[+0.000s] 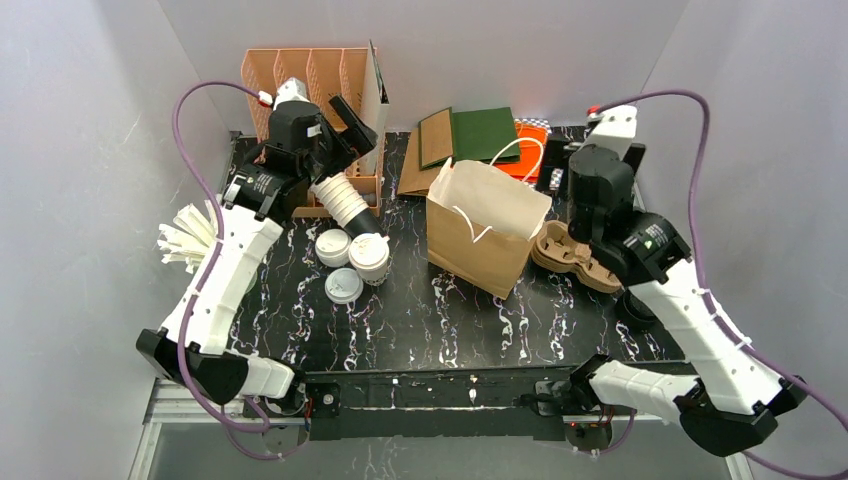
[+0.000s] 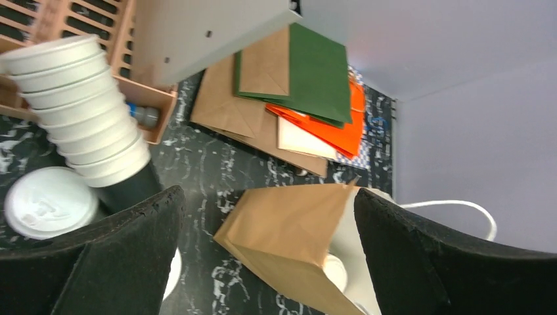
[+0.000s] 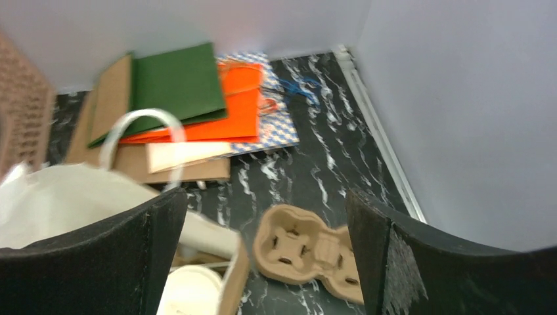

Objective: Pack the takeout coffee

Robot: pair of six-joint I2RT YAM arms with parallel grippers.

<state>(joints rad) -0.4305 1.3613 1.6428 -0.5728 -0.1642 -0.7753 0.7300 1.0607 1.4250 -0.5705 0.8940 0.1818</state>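
A black worktop [image 1: 420, 315] veined with white fills the middle of the overhead view. Plain pale grey walls close it in: a back wall [image 1: 520, 50] at 12 o'clock, a left wall [image 1: 70, 130] at 9 o'clock and a right wall [image 1: 780, 130] at 3 o'clock. The light is soft and even, and a silver metal rail [image 1: 165, 408] runs along the near edge towards 6 o'clock.

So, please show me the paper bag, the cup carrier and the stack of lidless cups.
paper bag [image 1: 472, 250]: top view, brown front wall.
cup carrier [image 3: 309, 252]: right wrist view, its middle.
stack of lidless cups [image 2: 82, 108]: left wrist view, middle cup's rim.
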